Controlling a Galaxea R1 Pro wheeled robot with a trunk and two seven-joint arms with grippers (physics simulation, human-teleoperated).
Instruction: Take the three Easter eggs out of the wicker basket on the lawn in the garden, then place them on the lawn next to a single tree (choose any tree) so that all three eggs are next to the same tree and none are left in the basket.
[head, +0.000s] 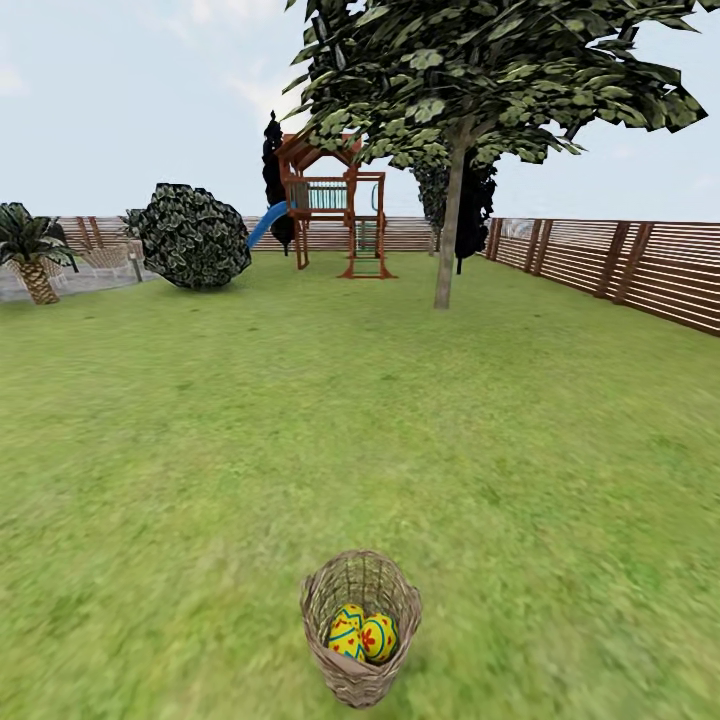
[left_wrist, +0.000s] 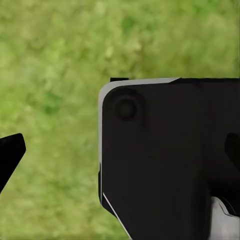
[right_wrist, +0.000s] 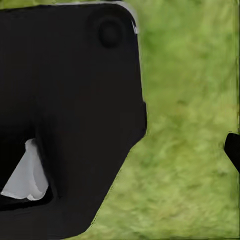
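The wicker basket (head: 356, 684) stands on the lawn (head: 300, 420) at the near centre of the head view. Inside it lie the Easter eggs (head: 362, 634), yellow with blue-green bands and red marks; two show clearly, packed together, and a third cannot be made out. The tree (head: 450, 230), with its grey-beige trunk and green canopy, stands far back, right of centre. In the left wrist view my left gripper (left_wrist: 120, 155) hangs open over grass, one fingertip (left_wrist: 11, 152) at the frame's edge. My right gripper (right_wrist: 120, 150) is likewise open over grass, its fingertip (right_wrist: 233, 150) empty.
A wooden playset (head: 335, 205) with a blue slide stands at the back. A round bush (head: 193, 237) and a palm (head: 35, 255) sit back left. A brown slatted fence (head: 620, 265) runs along the right. Black parts of my own body (left_wrist: 165, 160) block each wrist view.
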